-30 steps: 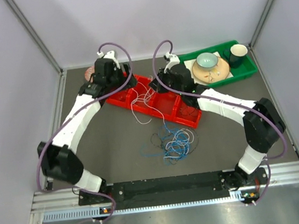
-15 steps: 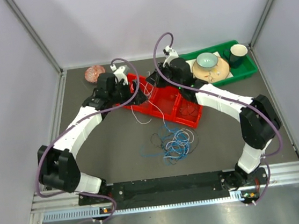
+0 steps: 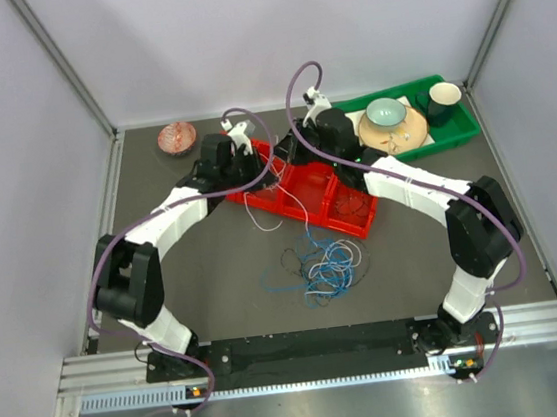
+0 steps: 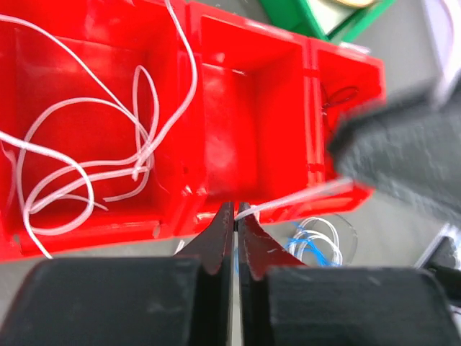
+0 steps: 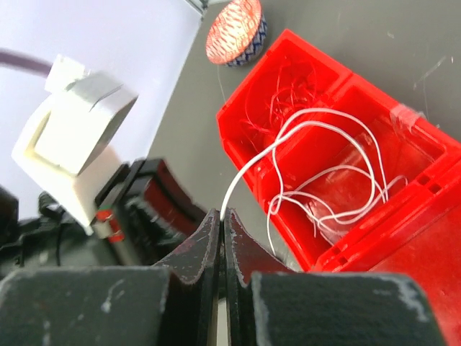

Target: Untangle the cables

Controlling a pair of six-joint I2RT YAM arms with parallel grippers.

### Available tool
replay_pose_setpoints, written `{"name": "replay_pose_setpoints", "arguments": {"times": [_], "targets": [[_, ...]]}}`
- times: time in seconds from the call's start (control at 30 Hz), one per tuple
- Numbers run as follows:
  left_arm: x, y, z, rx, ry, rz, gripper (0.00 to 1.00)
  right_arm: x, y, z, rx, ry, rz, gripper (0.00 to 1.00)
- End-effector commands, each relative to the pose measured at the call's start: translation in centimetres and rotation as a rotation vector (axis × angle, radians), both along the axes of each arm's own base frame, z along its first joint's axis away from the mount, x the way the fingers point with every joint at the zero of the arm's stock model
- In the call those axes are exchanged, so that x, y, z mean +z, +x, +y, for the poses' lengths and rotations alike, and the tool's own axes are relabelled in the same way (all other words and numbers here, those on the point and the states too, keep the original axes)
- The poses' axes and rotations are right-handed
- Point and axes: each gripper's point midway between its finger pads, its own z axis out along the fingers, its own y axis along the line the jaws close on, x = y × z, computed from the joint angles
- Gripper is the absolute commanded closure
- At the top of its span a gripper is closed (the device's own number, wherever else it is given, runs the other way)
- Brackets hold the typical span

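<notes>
Lowest in the overhead frame, just below centre, a loose tangle of thin blue, black and white cables (image 3: 317, 264) lies on the dark grey table mat (image 3: 215, 266). Above it, a long red plastic tray with compartments (image 3: 353, 222) runs diagonally across the middle. Loops of white cable (image 4: 86, 144) lie in one compartment, and some trail over the tray's lower wall onto the mat. Both arms meet over the tray. The left gripper (image 4: 235, 210) has its jaws pressed together on a taut white strand (image 4: 295, 198). The right gripper (image 5: 222, 215) is likewise closed, pinching a curving white strand (image 5: 248, 166) that leads into the tray. Farther back, a green plastic tray (image 3: 456, 135) sits at upper right and a small red-patterned bowl (image 3: 177, 137) at upper left.
</notes>
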Motion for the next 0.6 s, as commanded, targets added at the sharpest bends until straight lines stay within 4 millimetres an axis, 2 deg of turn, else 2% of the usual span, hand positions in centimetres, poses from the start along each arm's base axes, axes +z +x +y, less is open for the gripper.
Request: {"name": "replay_pose_setpoints", "arguments": {"times": [0.0, 0.03, 0.07, 0.1, 0.2, 0.23, 0.27, 0.3, 0.33, 0.37, 0.43, 0.47, 0.53, 0.57], "targets": [[2.5, 2.6, 0.3, 0.064, 0.024, -0.071, 1.0, 2.7, 1.0, -0.5, -0.019, 0.041, -0.044, 0.6], [2.8, 3.1, 0.8, 0.105, 0.044, -0.087, 1.0, 2.9, 0.9, -0.6, -0.023, 0.039, -0.041, 0.37], [3.9, 3.5, 1.1, 0.127, 0.038, -0.116, 1.0, 2.7, 0.8, -0.9, -0.029, 0.026, -0.035, 0.14], [4.3, 3.8, 1.4, 0.154, 0.043, -0.126, 1.0, 3.5, 0.7, -1.4, -0.049, 0.028, -0.048, 0.01], [6.0, 5.1, 2.7, 0.234, 0.076, -0.173, 1.0, 3.0, 0.0, -3.6, -0.104, 0.012, -0.035, 0.01], [6.3, 5.3, 2.9, 0.241, 0.093, -0.185, 1.0, 4.5, -0.8, -4.7, -0.124, 0.027, -0.061, 0.01], [7.5, 6.0, 3.0, 0.256, 0.097, -0.206, 1.0, 3.2, -1.6, -5.7, -0.144, 0.009, -0.041, 0.01], [7.6, 5.9, 3.1, 0.253, 0.109, -0.198, 1.0, 3.1, -1.9, -6.9, -0.176, 0.006, -0.042, 0.01], [8.1, 6.2, 3.0, 0.254, 0.108, -0.204, 1.0, 4.6, -3.1, -8.0, -0.186, 0.024, -0.076, 0.01], [9.2, 6.3, 2.8, 0.248, 0.093, -0.221, 1.0, 2.3, -4.1, -8.8, -0.182, -0.021, -0.059, 0.01], [10.8, 6.6, 2.6, 0.252, 0.073, -0.244, 1.0, 0.9, -5.8, -9.5, -0.148, -0.055, -0.06, 0.01], [11.4, 6.7, 2.6, 0.255, 0.066, -0.254, 1.0, -0.9, -7.5, -9.6, -0.102, -0.075, -0.036, 0.01], [12.7, 6.8, 2.4, 0.254, 0.049, -0.271, 1.0, -3.3, -9.6, -9.6, -0.047, -0.129, 0.006, 0.01], [12.6, 7.0, 2.3, 0.255, 0.049, -0.265, 1.0, -4.9, -10.9, -9.9, -0.03, -0.162, 0.029, 0.01]]}}
